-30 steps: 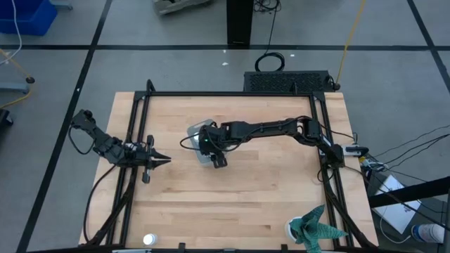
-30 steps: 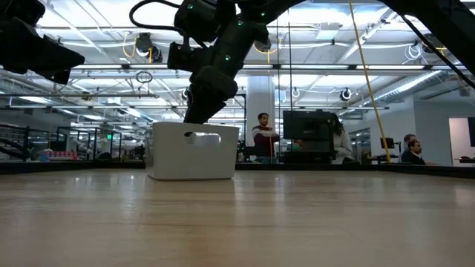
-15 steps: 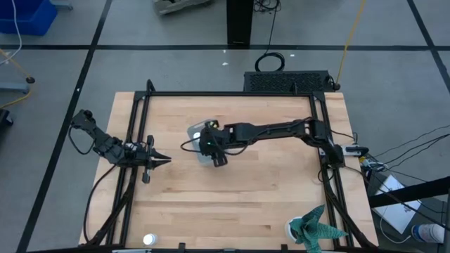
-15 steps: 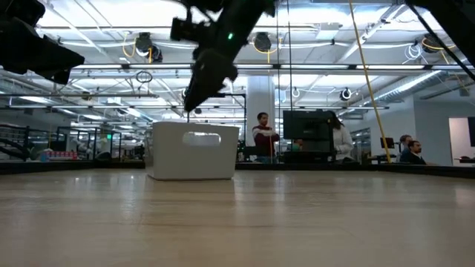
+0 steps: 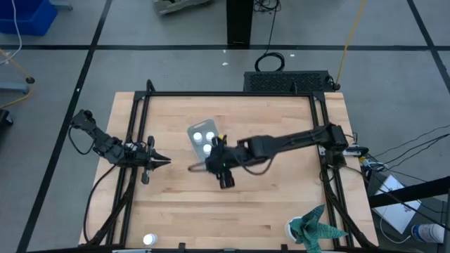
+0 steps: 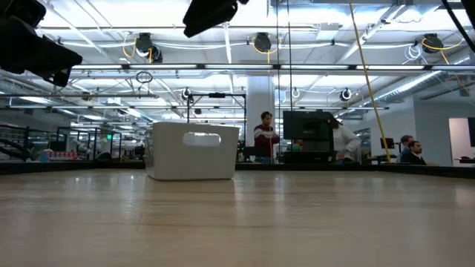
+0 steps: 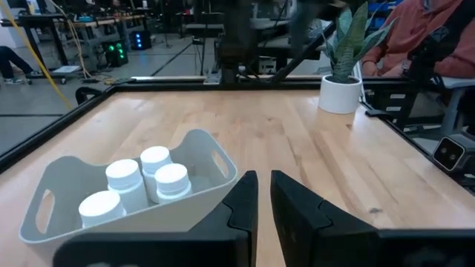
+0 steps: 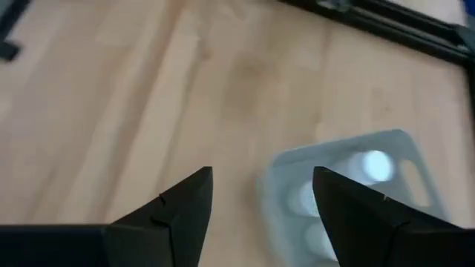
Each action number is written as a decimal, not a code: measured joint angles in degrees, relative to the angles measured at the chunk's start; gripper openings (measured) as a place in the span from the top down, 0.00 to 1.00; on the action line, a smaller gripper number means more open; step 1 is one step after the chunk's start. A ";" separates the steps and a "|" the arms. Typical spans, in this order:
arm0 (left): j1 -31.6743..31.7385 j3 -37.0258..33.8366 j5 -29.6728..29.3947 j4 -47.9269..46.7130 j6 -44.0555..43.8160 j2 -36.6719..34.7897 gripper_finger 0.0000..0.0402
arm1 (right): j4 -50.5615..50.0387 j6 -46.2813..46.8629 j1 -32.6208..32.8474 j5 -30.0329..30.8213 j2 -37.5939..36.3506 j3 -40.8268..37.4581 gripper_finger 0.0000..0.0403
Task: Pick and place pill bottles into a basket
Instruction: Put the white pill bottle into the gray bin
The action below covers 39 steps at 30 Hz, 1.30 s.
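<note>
A: Since the earlier frames, the right tool (image 5: 223,176) had pulled away from over the basket (image 5: 204,140) toward the near side of the tabletop (image 5: 281,204), uncovering the bottles inside.

B: And from above at that moment?

A: The basket sat near the middle of the tabletop with white caps of pill bottles (image 5: 207,143) showing in it. The right tool hung just beside its near edge, holding nothing. The left tool (image 5: 160,160) waited at the left edge, its fingers nearly together. One more bottle (image 5: 148,240) stood at the near left edge, well apart from the basket, and a teal plant (image 5: 313,228) sat at the near right corner.

B: The level view?

A: The basket (image 6: 193,150) stood alone on the wood, with the right arm high above it. People showed in the room behind.

B: The left wrist camera?

A: The left tool (image 7: 263,194) showed a narrow gap and held nothing. Four capped bottles (image 7: 141,182) stood upright inside the basket (image 7: 208,159).

B: The right wrist camera?

A: The right tool (image 8: 260,194) was spread wide and empty, above bare wood, with the basket (image 8: 349,193) blurred beyond it.
</note>
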 joint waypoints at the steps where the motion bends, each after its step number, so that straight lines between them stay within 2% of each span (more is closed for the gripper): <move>1: 0.00 0.00 0.01 0.01 -0.29 0.00 0.88 | -0.52 0.11 0.92 -0.09 0.05 -0.01 0.45; 5: 0.00 0.00 0.07 0.00 -1.26 -0.01 0.88 | -2.31 1.20 3.99 -3.14 -0.06 -0.72 0.48; 9: 0.00 0.00 0.12 -0.14 -1.37 0.00 0.88 | 1.58 3.96 6.45 -4.38 -4.26 -8.15 0.52; 15: 0.00 0.00 0.03 -0.29 -1.53 0.11 0.88 | 20.52 8.94 7.56 -3.89 -18.80 -32.23 0.62; 19: 0.00 0.00 0.00 -0.31 -1.47 0.09 0.88 | 33.72 12.03 7.52 1.19 -31.28 -49.27 0.69; 24: 0.00 0.00 -0.06 -0.28 -1.31 0.09 0.88 | 43.66 13.14 6.98 1.72 -44.78 -65.73 0.85; 28: 0.00 0.00 -0.29 -0.29 -1.14 0.09 0.88 | 44.48 12.13 6.73 3.81 -55.05 -72.91 0.98; 31: 0.00 0.00 -0.54 -0.26 -1.00 0.09 0.88 | 44.68 13.63 6.54 9.02 -62.20 -76.51 0.97; 39: 0.00 0.00 -0.42 -0.28 -1.07 0.09 0.88 | 44.53 12.81 6.58 10.09 -78.21 -85.54 1.00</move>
